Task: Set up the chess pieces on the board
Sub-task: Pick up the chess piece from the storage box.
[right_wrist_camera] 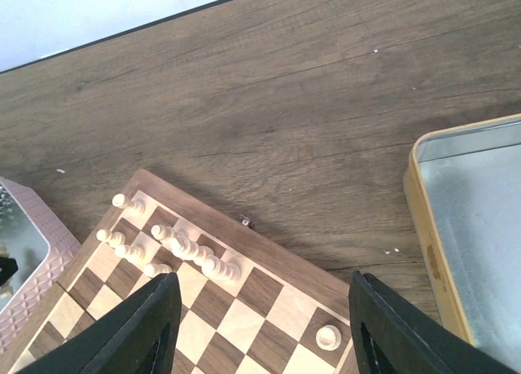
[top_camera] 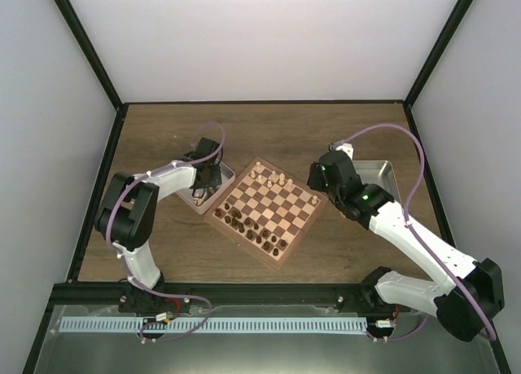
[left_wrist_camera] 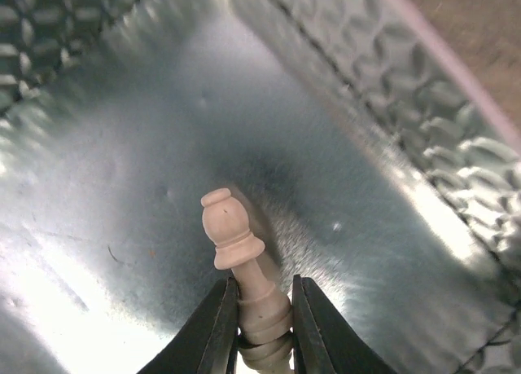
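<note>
Fingers [left_wrist_camera: 213, 329] of the left gripper [left_wrist_camera: 262, 283] pinch a light beige chess piece [left_wrist_camera: 234, 237] by its ringed lower stem, one black tip on each side, both touching the wood. Piece tilted, knobbed head pointing away from the tips, over the floor of a silver metal tray [left_wrist_camera: 114, 129]. Embossed tray wall rises beyond and to the right of these fingers. Whether the piece's foot rests on the tray floor: cannot tell, hidden below the tips. Right gripper [right_wrist_camera: 262, 284] has its fingers [right_wrist_camera: 142, 329] spread wide, nothing between them, hovering above the rim side of the board [right_wrist_camera: 273, 257]. Ahead of its left-hand tip, a cluster of beige pieces [right_wrist_camera: 186, 245] stands along the board's edge rows. One lone beige pawn [right_wrist_camera: 328, 336] stands just inside the right-hand tip. Second metal tray [right_wrist_camera: 425, 227] sits right of those fingers on the wooden tabletop [right_wrist_camera: 285, 89], apart from the board. Dark brown pieces [top_camera: 248, 226] fill the board's opposite side in the overhead view.
</note>
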You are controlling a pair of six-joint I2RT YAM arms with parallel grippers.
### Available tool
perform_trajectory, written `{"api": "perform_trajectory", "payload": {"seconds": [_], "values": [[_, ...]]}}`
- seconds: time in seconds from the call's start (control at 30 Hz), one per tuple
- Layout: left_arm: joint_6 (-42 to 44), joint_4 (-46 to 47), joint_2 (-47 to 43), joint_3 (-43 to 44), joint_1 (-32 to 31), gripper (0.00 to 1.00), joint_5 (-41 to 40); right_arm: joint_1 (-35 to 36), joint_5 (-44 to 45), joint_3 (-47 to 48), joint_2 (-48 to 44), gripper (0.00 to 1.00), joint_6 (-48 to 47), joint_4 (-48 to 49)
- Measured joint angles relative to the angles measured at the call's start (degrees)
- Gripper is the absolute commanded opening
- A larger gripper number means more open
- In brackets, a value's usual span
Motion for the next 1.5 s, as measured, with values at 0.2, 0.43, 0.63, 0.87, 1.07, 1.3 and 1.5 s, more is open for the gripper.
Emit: {"api": "perform_trajectory", "payload": {"seconds": [0.2, 0.43, 0.63, 0.87, 1.07, 1.3, 1.5], "values": [[0.8, 0.2, -4.5, 3.0, 0.0, 0.13, 0.1, 0.0, -3.8, 0.1, 0.0, 0.59, -0.6, 2.0], [4.2, 1.7, -14.4, 3.8, 0.0, 0.13, 8.8, -0.2, -15.2, 2.7, 3.0, 0.60, -3.3, 7.0], [7.8, 8.3, -21.0, 1.7, -1.4, 0.13, 25.6, -0.4, -28.3, 10.5, 9.0, 0.64, -5.2, 10.0], [8.3, 20.6, -27.8, -4.9, -3.3, 0.13, 47.6, -1.5, -42.2, 15.5, 10.4, 0.65, -4.9, 13.5], [7.8, 29.9, -29.0, -6.4, -3.6, 0.12, 63.9, -2.3, -52.7, 18.0, 10.9, 0.58, -4.2, 13.7], [12.9, 31.4, -29.0, -5.1, -3.9, 0.12, 76.6, -2.4, -58.8, 20.1, 11.3, 0.42, -3.7, 11.9], [20.4, 26.8, -29.0, -2.4, -3.9, 0.12, 79.9, -2.4, -61.5, 20.2, 10.9, 0.49, -3.6, 11.0]]}}
